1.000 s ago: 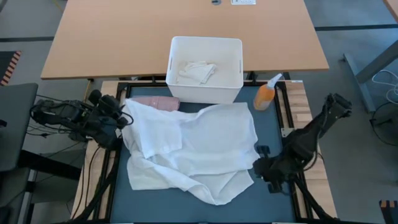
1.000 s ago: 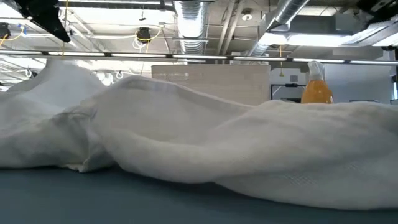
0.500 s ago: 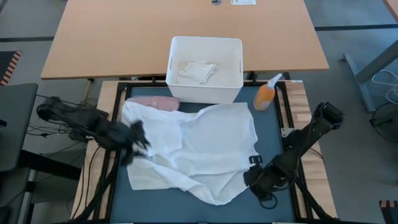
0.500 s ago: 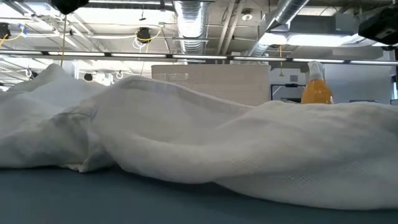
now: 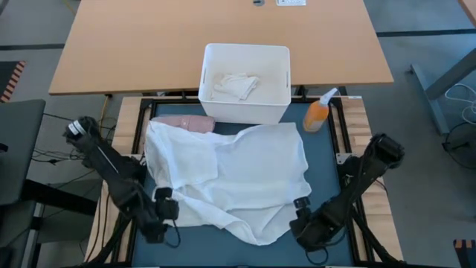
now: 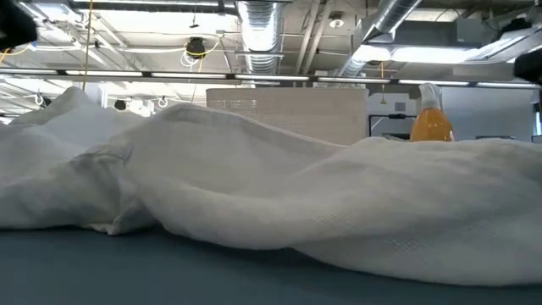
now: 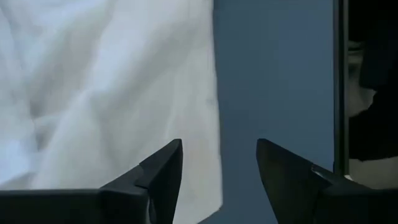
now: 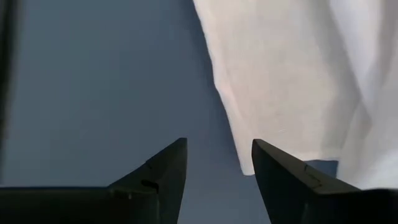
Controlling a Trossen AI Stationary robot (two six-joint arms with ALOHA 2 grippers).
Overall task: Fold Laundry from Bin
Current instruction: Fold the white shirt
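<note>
- Lying spread and rumpled across the blue mat [image 5: 327, 175] is a large white cloth [image 5: 238, 175], covering most of the mat's middle and reaching from just in front of the bin toward the near edge.
- Sitting at the far edge of the mat is the white bin [image 5: 245, 104], holding a small crumpled white piece [image 5: 234, 84] inside.
- Peeking out from under the cloth's far left corner, just in front of the bin, is a pink garment [image 5: 186, 121].
- Standing right of the bin, near the mat's far right corner, is an orange spray bottle [image 5: 318, 112]; in the low view it is showing behind the cloth's ridge [image 6: 430, 119].
- Hovering at the cloth's near left corner is the left gripper [image 5: 165, 208]; in its wrist view the fingers [image 7: 163, 177] are standing apart with nothing between them, the cloth's edge [image 7: 112, 99] lying just ahead on the mat [image 7: 273, 81].
- Hovering at the near right of the mat, just beside the cloth's lower right edge, is the right gripper [image 5: 300, 216]; its fingers [image 8: 166, 168] are spread and empty, pointing at a cloth corner [image 8: 286, 81] resting on bare mat [image 8: 99, 81].
- Filling the low view is the cloth [image 6: 271, 203], bunched in soft folds on the mat.
- Neither gripper is touching the cloth, as far as the wrist views are showing.
</note>
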